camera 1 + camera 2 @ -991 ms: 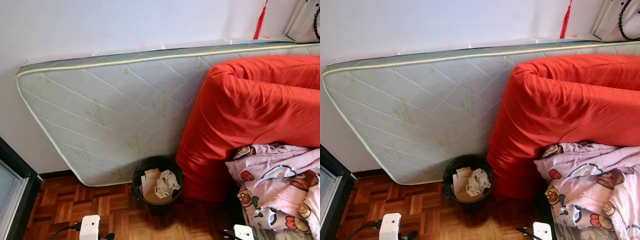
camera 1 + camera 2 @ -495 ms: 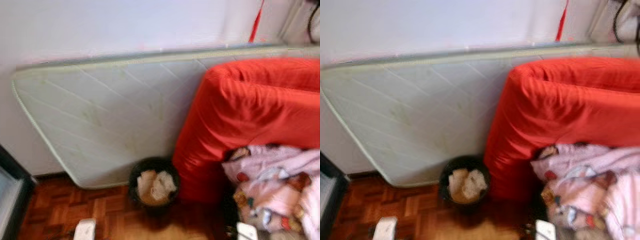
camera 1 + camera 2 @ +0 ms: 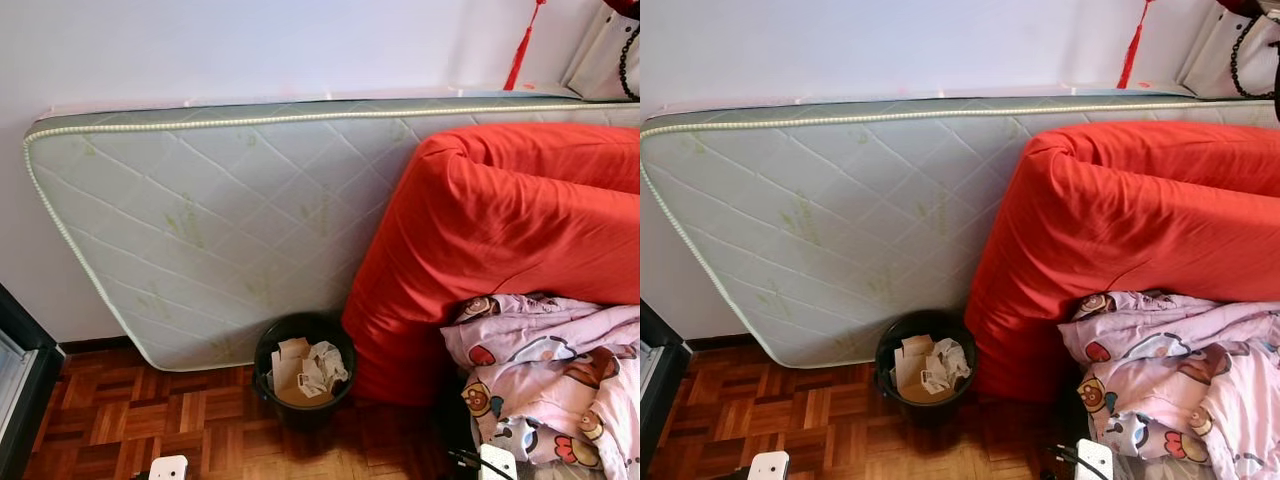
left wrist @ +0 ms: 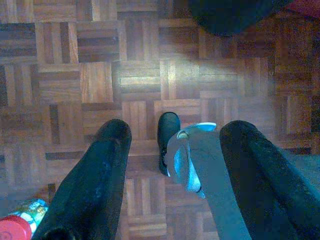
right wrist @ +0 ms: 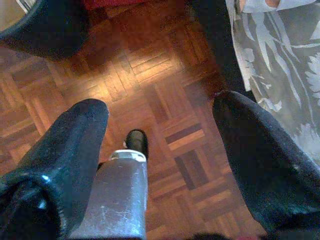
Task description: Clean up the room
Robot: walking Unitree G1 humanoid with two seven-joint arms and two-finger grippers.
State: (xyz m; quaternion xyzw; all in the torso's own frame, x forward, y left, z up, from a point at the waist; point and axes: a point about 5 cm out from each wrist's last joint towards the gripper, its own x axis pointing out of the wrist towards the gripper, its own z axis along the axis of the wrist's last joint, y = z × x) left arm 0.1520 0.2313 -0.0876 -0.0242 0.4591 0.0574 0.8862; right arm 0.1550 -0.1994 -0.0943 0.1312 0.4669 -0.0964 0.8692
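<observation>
Bedroom corner, brown parquet floor (image 3: pixel 150 410) under a plain pale wall (image 3: pixel 250 45). The task's thing here, as I read it, is the round black wastebasket (image 3: pixel 303 368), standing on the parquet with crumpled paper and cardboard scraps (image 3: pixel 300 368) filling it near to the rim. It sits at the foot of a white quilted mattress with green leaf print (image 3: pixel 210 220) that stands on its long edge, leaning on the wall. Just beside the basket on the robot's right, touching or nearly so, a second mattress in a red cover (image 3: pixel 510 240) leans over the white one. A pink cartoon-print blanket (image 3: pixel 555 375) lies bunched against the red cover's lower part. A dark frame edge (image 3: pixel 20 400) runs along the far left.

Left gripper (image 4: pixel 172 165): wrist view looks down on parquet, jaws spread wide, nothing between them. A red-capped container (image 4: pixel 17 225) shows at the corner of that view.

Right gripper (image 5: pixel 160 150): jaws likewise wide apart and empty over parquet, grey leaf-patterned fabric (image 5: pixel 280 65) beside one finger.
</observation>
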